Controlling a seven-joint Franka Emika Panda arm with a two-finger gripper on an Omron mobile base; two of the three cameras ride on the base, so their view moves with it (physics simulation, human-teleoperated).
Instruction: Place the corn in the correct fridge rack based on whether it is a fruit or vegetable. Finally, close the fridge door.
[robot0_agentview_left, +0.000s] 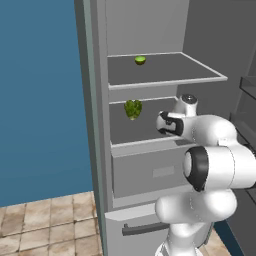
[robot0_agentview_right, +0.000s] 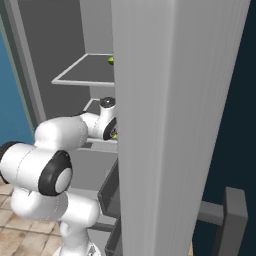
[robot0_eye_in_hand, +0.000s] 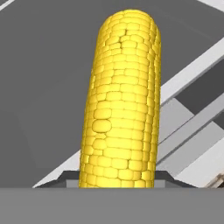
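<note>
The corn (robot0_eye_in_hand: 120, 105), a bright yellow cob, stands up from the bottom of the hand view, with my gripper (robot0_eye_in_hand: 116, 178) shut on its lower end. Behind the cob lies the flat dark grey surface of a shelf with its pale rim. In the left base view my wrist (robot0_agentview_left: 175, 122) reaches into the fridge just above the lower fridge rack (robot0_agentview_left: 145, 142); the fingers are hidden behind it. The fridge door (robot0_agentview_right: 175, 125) stands open, its light grey panel edge-on close in front of the right base camera, its dark bar handle (robot0_agentview_right: 234, 215) low at the right.
A lumpy green vegetable (robot0_agentview_left: 132, 108) sits on the lower rack, left of my wrist. A small round green fruit (robot0_agentview_left: 140, 60) lies on the upper shelf (robot0_agentview_left: 165, 80). Below are the grey drawer box (robot0_agentview_left: 150, 170) and a low drawer with a horizontal handle (robot0_agentview_left: 145, 229). Door ledges (robot0_agentview_left: 248, 85) crowd the right.
</note>
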